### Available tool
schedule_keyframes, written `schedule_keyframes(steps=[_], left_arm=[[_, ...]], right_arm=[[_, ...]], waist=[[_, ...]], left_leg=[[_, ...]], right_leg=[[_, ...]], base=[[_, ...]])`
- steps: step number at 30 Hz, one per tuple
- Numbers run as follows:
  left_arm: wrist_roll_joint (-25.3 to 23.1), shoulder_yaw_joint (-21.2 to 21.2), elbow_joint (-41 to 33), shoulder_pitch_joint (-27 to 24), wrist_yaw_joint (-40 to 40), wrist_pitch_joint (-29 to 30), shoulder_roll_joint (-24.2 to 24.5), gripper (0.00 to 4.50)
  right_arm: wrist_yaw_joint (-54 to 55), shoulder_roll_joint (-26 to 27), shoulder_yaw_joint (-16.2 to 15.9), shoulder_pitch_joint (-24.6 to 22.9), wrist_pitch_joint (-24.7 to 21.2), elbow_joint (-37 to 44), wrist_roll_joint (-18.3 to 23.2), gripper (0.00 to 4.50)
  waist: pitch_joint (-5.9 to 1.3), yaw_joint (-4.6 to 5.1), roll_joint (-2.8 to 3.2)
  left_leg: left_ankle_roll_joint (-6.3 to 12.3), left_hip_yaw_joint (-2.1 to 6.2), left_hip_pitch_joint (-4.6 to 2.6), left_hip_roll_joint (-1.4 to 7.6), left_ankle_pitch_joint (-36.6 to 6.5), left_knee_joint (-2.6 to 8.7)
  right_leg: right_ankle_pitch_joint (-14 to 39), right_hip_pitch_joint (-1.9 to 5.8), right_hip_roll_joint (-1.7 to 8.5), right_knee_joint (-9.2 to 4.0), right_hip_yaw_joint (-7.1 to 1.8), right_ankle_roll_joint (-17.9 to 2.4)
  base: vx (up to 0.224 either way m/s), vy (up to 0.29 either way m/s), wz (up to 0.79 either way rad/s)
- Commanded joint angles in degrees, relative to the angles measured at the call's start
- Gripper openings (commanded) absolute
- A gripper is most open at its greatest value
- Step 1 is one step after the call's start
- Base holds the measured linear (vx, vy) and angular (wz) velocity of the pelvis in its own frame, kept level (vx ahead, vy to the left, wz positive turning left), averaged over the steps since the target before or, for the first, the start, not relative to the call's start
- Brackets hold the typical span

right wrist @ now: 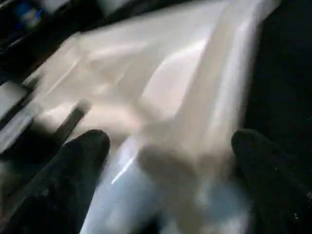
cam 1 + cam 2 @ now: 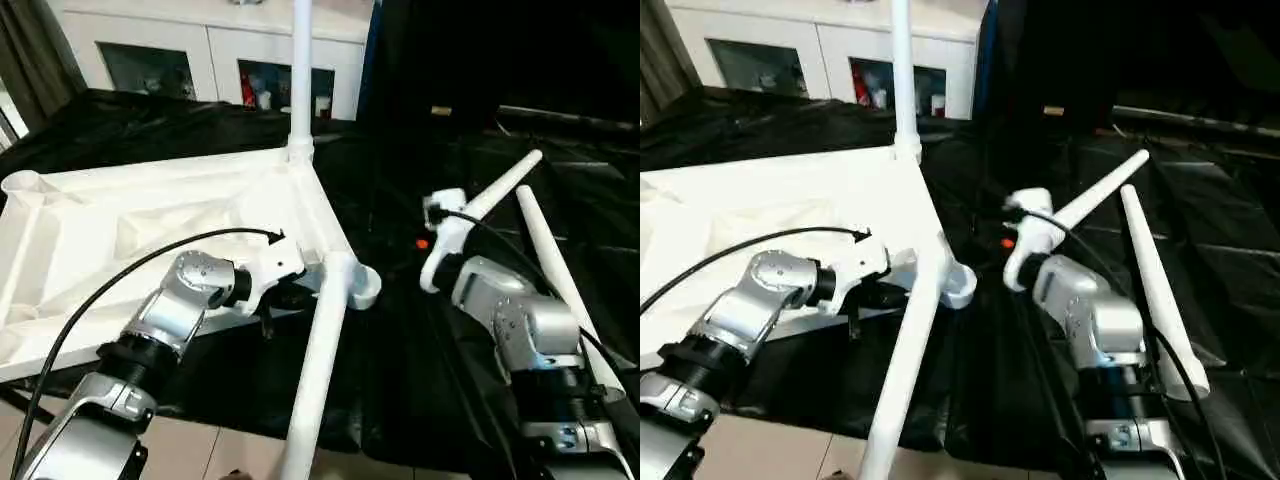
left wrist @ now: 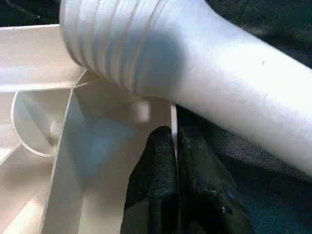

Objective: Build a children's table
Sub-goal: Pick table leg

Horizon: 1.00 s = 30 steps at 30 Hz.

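Note:
The children's table top (image 2: 150,215) lies upside down on black cloth, ribs up. One white leg (image 2: 301,70) stands upright in its far corner socket. Another leg (image 2: 318,370) lies across the near right corner, beside the open socket (image 2: 365,290). My left gripper (image 3: 175,141) is at that corner, its black fingers (image 3: 158,161) pinched shut on the top's thin rim, with the leg's threaded end (image 3: 112,44) just above. My right gripper (image 1: 170,161) is open, with its fingers (image 1: 83,156) wide apart either side of a third leg (image 2: 490,195) lying on the cloth.
A further white leg (image 2: 562,275) lies on the cloth at the far right, beside my right forearm (image 2: 530,330). A white cabinet with glass doors (image 2: 210,60) stands behind. The black cloth (image 2: 400,380) ends near the picture's lower edge, with floor beyond.

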<state>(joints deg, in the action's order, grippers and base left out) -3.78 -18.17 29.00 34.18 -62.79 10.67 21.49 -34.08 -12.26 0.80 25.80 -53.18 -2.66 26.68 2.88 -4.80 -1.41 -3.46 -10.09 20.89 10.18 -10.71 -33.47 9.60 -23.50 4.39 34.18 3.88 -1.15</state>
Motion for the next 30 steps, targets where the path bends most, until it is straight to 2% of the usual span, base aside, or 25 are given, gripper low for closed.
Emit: schedule_keyframes(steps=[1, 6, 8, 19, 25, 30], left_arm=[[-0.42, -0.72, 0.45, 0.81, 0.28, -1.01, -0.25, 0.00], [-0.70, -0.86, 0.63, 0.93, 0.50, -1.08, -0.30, 0.00], [-0.80, -0.95, 0.74, 0.98, 0.56, -1.11, -0.28, 0.00], [-1.33, -1.10, 1.62, 1.26, 0.97, -1.81, -0.08, 0.00], [-1.45, -1.06, 1.94, 1.36, 1.05, -2.15, 0.08, 0.00], [-1.47, -0.97, 2.04, 1.25, 1.22, -2.21, 0.26, 0.00]], right_arm=[[-0.55, -0.55, -1.37, -0.85, -5.79, 3.07, 2.88, 4.47], [0.49, -1.36, -3.60, -2.16, -11.20, 6.08, 2.85, 4.47], [1.34, -0.60, -3.68, -2.00, -13.85, 7.28, 3.60, 4.47], [5.97, 1.59, -7.14, 0.27, -18.45, 4.57, 0.79, 4.47], [7.33, 4.61, -6.86, 2.48, -16.37, -2.37, 0.16, 4.47], [9.16, 8.84, -4.50, 4.66, -13.92, -9.30, -0.13, 4.47]], waist=[[-3.87, 0.04, 0.77], [-3.78, -0.11, 0.70], [-3.79, -0.13, 0.92], [-3.76, -0.04, 0.97], [-3.75, 0.04, 1.01], [-3.77, 0.08, 0.92]], left_leg=[[0.37, 0.77, -0.97, 2.98, -8.56, 3.93], [-1.65, 0.84, -0.95, 2.90, -9.88, 4.07], [-2.09, 0.91, -0.94, 2.87, -10.01, 4.08], [-3.52, 1.02, -0.93, 2.78, -10.79, 4.22], [-3.94, 1.02, -0.89, 2.79, -11.41, 4.17], [-4.26, 1.05, -0.95, 2.86, -11.83, 4.25]], right_leg=[[6.52, 3.50, 4.02, -3.10, -2.93, -11.88], [9.56, 3.34, 4.09, -3.39, -2.94, -10.66], [9.76, 3.27, 4.11, -3.40, -2.96, -10.23], [10.26, 3.17, 4.09, -3.43, -2.95, -9.75], [10.50, 3.11, 4.27, -3.40, -3.00, -10.03], [11.02, 3.07, 4.31, -3.39, -2.99, -10.00]], base=[[0.000, 0.000, 0.00], [0.000, 0.000, 0.00], [0.000, 0.000, 0.00], [0.000, 0.000, 0.00], [0.000, 0.000, 0.00], [0.000, 0.000, 0.00]])
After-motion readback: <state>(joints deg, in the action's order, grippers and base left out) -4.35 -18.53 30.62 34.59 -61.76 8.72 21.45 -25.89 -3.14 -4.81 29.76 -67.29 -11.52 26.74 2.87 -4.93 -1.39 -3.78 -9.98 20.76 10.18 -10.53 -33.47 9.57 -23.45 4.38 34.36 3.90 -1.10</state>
